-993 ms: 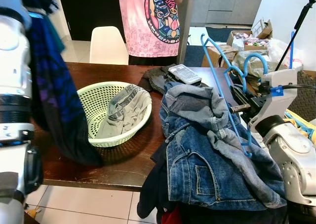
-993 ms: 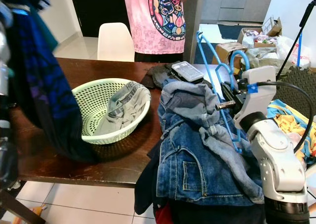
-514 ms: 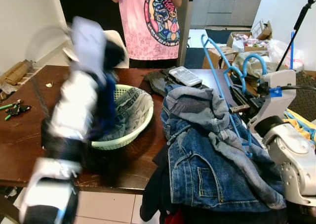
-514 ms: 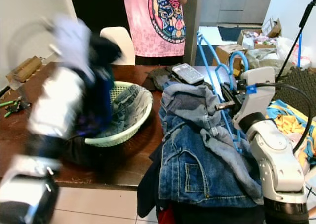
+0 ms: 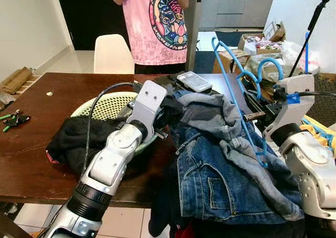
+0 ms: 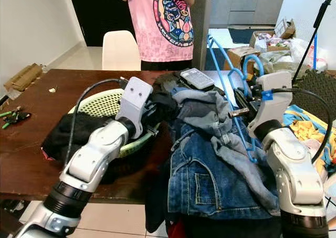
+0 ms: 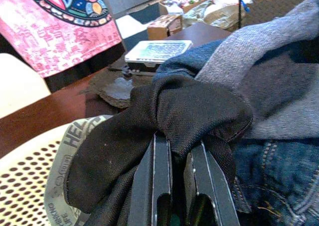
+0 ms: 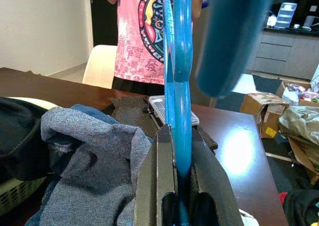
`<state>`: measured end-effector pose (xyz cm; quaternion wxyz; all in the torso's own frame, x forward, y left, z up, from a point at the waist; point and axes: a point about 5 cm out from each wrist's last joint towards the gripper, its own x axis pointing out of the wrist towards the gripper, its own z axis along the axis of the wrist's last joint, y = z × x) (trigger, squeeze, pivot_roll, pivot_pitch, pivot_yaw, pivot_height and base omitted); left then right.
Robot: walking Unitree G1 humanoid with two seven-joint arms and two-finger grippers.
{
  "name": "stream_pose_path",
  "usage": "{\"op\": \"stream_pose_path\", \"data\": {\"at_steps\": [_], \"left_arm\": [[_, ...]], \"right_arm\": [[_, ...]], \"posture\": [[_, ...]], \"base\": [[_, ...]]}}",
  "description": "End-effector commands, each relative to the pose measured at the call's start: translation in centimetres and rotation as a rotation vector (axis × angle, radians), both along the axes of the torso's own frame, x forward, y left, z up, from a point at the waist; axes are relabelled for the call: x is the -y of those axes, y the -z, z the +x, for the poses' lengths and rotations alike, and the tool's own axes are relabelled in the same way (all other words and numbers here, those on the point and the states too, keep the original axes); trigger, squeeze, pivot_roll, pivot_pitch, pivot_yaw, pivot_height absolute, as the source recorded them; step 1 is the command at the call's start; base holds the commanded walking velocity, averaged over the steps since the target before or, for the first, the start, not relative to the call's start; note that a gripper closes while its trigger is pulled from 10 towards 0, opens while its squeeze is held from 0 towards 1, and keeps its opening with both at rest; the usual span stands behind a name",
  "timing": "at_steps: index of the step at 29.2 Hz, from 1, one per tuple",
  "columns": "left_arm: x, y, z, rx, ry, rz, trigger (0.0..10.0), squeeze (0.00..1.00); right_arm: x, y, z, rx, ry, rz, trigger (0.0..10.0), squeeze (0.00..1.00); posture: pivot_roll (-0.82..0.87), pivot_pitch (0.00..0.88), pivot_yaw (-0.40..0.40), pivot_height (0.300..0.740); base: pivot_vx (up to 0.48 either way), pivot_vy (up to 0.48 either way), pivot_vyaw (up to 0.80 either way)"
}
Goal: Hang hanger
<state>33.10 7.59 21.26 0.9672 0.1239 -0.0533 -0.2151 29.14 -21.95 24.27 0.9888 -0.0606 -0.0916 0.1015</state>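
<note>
While a person (image 5: 155,22) stands at twelve o'clock:
Right hand (image 8: 175,186): clamps the blue hanger (image 5: 239,85) upright at three o'clock, above the denim jacket (image 5: 226,164).
Left hand (image 7: 175,158): pinches black cloth (image 7: 164,121) by the basket (image 5: 102,104) on the surface (image 5: 31,127).

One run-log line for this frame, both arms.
left gripper: jaws shut on black cloth, over basket | right gripper: jaws shut on blue hanger | denim jacket: heaped on table
</note>
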Motion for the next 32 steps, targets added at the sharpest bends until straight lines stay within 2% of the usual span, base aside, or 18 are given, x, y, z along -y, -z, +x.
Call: {"op": "stream_pose_path", "data": {"at_steps": [1,3,4,5,6,7,8,13,16,18,19,23,26,27,28,30,31,32], "left_arm": [[0.4,0.4,-0.6,-0.028,0.055,0.042,2.2,0.0],[0.4,0.4,-0.6,-0.028,0.055,0.042,2.2,0.0],[0.6,1.1,-1.0,-0.069,0.1,0.085,4.5,0.0],[0.6,1.1,-1.0,-0.069,0.1,0.085,4.5,0.0],[0.7,1.5,-1.4,-0.107,0.127,0.112,10.0,0.0],[0.7,1.5,-1.4,-0.107,0.127,0.112,10.0,0.0],[0.4,1.4,-1.4,-0.13,0.128,0.113,10.0,1.0],[-0.6,-0.7,-1.2,-0.168,0.128,0.005,10.0,1.0],[-0.8,-1.2,-1.2,-0.171,0.133,-0.019,10.0,1.0],[-1.8,-3.5,-1.0,-0.174,0.169,-0.17,10.0,1.0],[-1.8,-3.5,-1.0,-0.174,0.169,-0.17,10.0,1.0],[-3.7,-6.4,-1.2,-0.131,0.24,-0.355,10.0,1.0],[-5.0,-7.1,-0.9,-0.13,0.176,-0.43,10.0,1.0],[-6.3,-7.0,-0.3,-0.133,0.066,-0.457,10.0,1.0],[-6.3,-7.0,-0.3,-0.133,0.066,-0.457,10.0,1.0],[-8.2,-5.8,0.4,-0.18,-0.124,-0.424,10.0,1.0],[-9.4,-4.3,0.8,-0.238,-0.236,-0.4,10.0,0.91],[-9.4,-4.3,0.8,-0.238,-0.236,-0.4,10.0,0.91]], "right_arm": [[-0.1,0.2,0.0,-0.003,-0.003,-0.001,10.0,0.0],[-0.1,0.2,0.0,-0.003,-0.003,-0.001,10.0,0.0],[0.0,0.2,0.0,-0.005,-0.002,-0.003,10.0,0.0],[0.0,0.2,0.0,-0.005,-0.002,-0.003,10.0,0.0],[0.0,0.2,0.0,-0.007,-0.002,-0.006,10.0,0.0],[0.0,0.2,0.0,-0.007,-0.002,-0.006,10.0,0.0],[0.1,0.2,0.0,-0.01,-0.001,-0.008,10.0,0.0],[0.1,0.3,0.1,-0.016,-0.003,-0.014,10.0,0.0],[0.1,0.3,0.1,-0.017,-0.003,-0.015,10.0,0.0],[0.1,0.3,0.1,-0.019,-0.003,-0.016,10.0,0.0],[0.1,0.3,0.1,-0.019,-0.003,-0.016,10.0,0.0],[-0.1,0.3,0.2,-0.02,-0.009,-0.016,10.0,0.0],[-0.1,0.3,0.2,-0.02,-0.011,-0.016,10.0,0.0],[-0.1,0.3,0.2,-0.02,-0.012,-0.016,10.0,0.0],[-0.1,0.3,0.2,-0.02,-0.012,-0.016,10.0,0.0],[-0.1,0.3,0.3,-0.021,-0.014,-0.016,10.0,0.0],[-0.2,0.4,0.3,-0.022,-0.018,-0.016,10.0,0.0],[-0.2,0.4,0.3,-0.022,-0.018,-0.016,10.0,0.0]], "posture": [[0.2,0.0,0.041,0.74],[0.2,0.0,0.041,0.74],[0.2,0.0,0.042,0.74],[0.2,0.0,0.042,0.74],[0.2,0.0,0.039,0.74],[0.2,0.0,0.039,0.74],[0.2,0.0,0.038,0.74],[0.2,0.0,0.036,0.74],[0.2,0.0,0.036,0.74],[0.21,0.0,0.032,0.74],[0.21,0.0,0.032,0.74],[0.21,0.0,0.032,0.74],[0.21,0.0,0.03,0.74],[0.22,0.0,0.028,0.74],[0.22,0.0,0.028,0.74],[0.22,0.0,0.025,0.74],[0.23,0.0,0.024,0.74],[0.23,0.0,0.024,0.74]], "base": [[0.0,0.0,0.0],[0.0,0.0,0.0],[0.0,0.0,0.0],[0.0,0.0,0.0],[0.0,0.0,0.0],[0.0,0.0,0.0],[0.0,0.0,0.0],[0.0,0.0,0.0],[0.0,0.0,0.0],[0.0,0.0,0.0],[0.0,0.0,0.0],[0.0,0.0,0.0],[0.0,0.0,0.0],[0.0,0.0,0.0],[0.0,0.0,0.0],[0.0,0.0,0.0],[0.0,0.0,0.0],[0.0,0.0,0.0]]}}
